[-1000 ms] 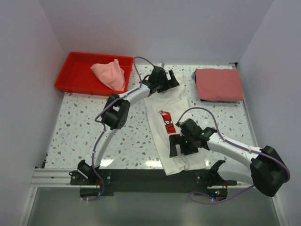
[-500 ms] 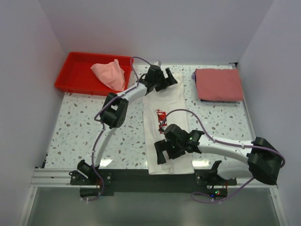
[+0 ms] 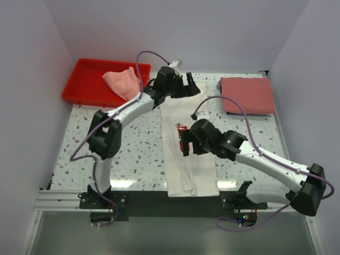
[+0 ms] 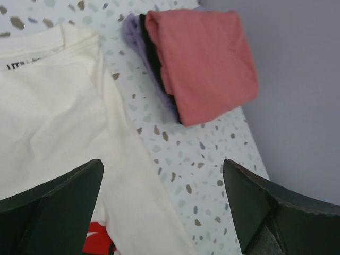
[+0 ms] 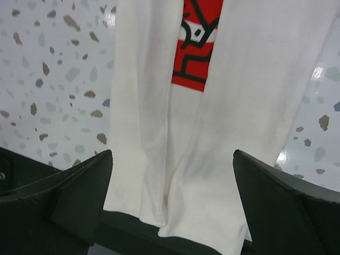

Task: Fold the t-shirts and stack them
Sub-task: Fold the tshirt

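Observation:
The white t-shirt lies as a long narrow strip down the middle of the table, its red chest print near the centre and its hem over the front edge. My left gripper is open and empty above the collar end. In the left wrist view it hangs over the shirt's edge. My right gripper is open and empty above the print. In the right wrist view the shirt lies below it. The pale pink tee lies crumpled in the tray. The dusty-red tee lies folded at the back right.
The red plastic tray stands at the back left. The dusty-red tee tops a small stack with purple and dark cloth under it, close to the right wall. A dark rail runs along the table's front edge.
The shirt's lower end has shifted left, so it now lies straight. My right gripper has moved from the lower part up to the print. My left gripper has risen.

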Tool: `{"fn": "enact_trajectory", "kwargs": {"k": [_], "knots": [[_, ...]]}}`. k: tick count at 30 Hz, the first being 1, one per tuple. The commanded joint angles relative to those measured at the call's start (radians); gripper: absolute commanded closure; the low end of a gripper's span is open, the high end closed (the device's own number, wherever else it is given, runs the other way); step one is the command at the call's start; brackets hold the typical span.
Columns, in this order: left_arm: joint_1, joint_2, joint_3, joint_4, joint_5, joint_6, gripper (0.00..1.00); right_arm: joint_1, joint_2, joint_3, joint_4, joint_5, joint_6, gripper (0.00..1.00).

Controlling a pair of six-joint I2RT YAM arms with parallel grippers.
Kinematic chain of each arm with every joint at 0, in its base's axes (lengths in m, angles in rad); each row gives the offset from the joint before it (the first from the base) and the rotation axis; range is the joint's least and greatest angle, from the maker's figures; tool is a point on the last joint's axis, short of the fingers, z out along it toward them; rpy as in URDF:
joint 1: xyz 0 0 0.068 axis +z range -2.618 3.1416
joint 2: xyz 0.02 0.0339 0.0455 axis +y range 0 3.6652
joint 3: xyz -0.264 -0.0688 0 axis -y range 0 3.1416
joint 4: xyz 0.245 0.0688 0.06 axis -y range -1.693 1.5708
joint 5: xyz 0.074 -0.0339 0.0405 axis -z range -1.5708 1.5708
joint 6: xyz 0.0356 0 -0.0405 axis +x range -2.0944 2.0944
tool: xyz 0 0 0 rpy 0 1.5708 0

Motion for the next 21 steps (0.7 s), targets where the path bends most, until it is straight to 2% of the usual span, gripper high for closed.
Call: {"fn": "enact_trajectory", "kwargs": {"k": [1,3,4,6,7,9,10,12,16,21], "knots": [[-0.021,-0.310,-0.154,0.076,-0.045,0.101,0.00,-0.096,0.022,0.085,0.007,0.033,-0.038,0.01],[-0.024,-0.472,-0.262,0.076,-0.100,0.112,0.00,-0.152,0.056,0.092,0.066,-0.029,-0.066,0.01],[-0.026,-0.526,-0.384,0.120,-0.114,0.115,0.00,-0.165,0.074,0.109,0.093,-0.048,-0.076,0.01],[-0.027,-0.685,-0.515,0.140,-0.142,0.108,0.00,-0.171,0.149,0.138,0.109,-0.052,-0.121,0.01],[-0.029,-0.735,-0.646,0.160,-0.169,0.086,0.00,-0.182,0.184,0.175,0.116,-0.047,-0.139,0.01],[-0.029,-0.856,-0.766,0.176,-0.197,0.056,0.00,-0.200,0.250,0.220,0.118,-0.029,-0.179,0.01],[-0.031,-0.887,-0.858,0.171,-0.217,0.040,0.00,-0.240,0.330,0.271,0.116,-0.048,-0.188,0.01],[-0.031,-0.953,-0.923,0.131,-0.217,0.017,0.00,-0.300,0.405,0.318,0.129,-0.096,-0.196,0.01],[-0.047,-1.018,-1.085,0.079,-0.207,-0.027,0.00,-0.320,0.624,0.437,0.152,-0.107,-0.239,0.01],[-0.109,-1.015,-1.163,0.061,-0.127,-0.055,0.00,-0.323,0.819,0.581,0.115,-0.079,-0.259,0.01]]}}
